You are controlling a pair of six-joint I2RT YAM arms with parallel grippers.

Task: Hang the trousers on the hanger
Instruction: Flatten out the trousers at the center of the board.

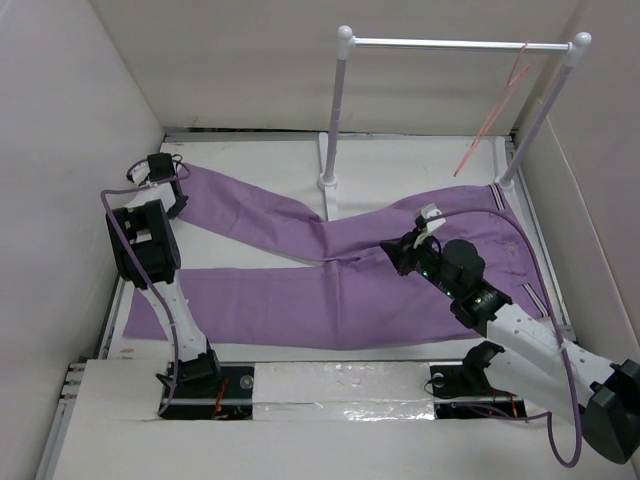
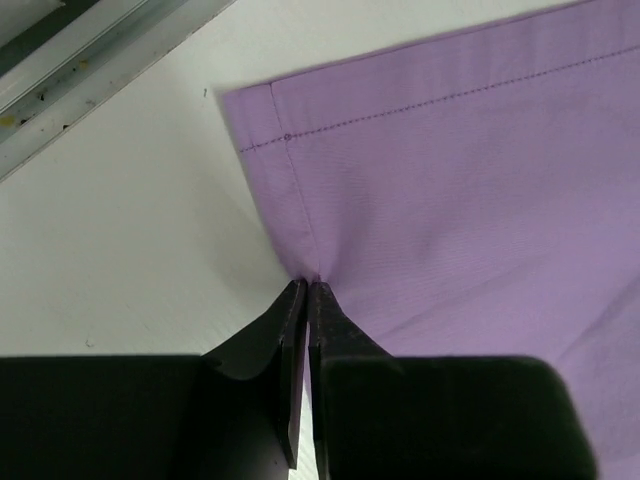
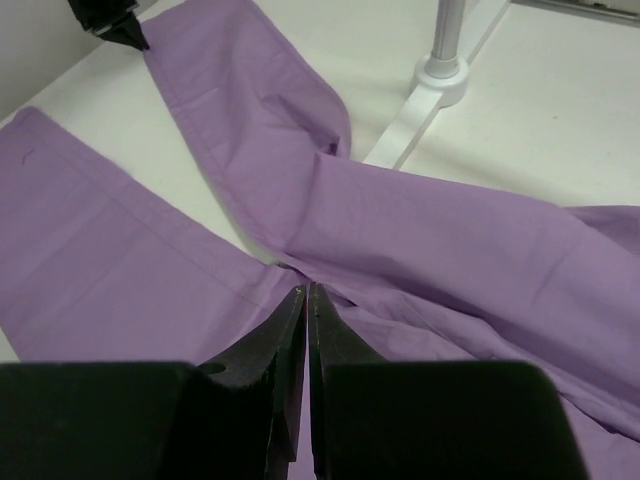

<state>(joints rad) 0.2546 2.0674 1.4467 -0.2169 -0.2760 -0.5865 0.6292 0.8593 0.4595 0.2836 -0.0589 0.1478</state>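
- One pair of trousers [image 1: 330,270] lies on the worktop [image 1: 400,165], its two legs spread apart.
- One hanger [image 1: 495,110] hangs on the one rail stand [image 1: 450,43].
- Two tools: left tool [image 2: 305,285] pinches a leg hem; right tool [image 3: 306,290] is closed on nothing, above the cloth.

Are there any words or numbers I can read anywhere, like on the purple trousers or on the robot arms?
None: no word, number or sign can be read in any view.
trousers: plain cloth with stitching only, no label showing.
hanger and rail stand: bare.
left arm and right arm: no marking that can be read.
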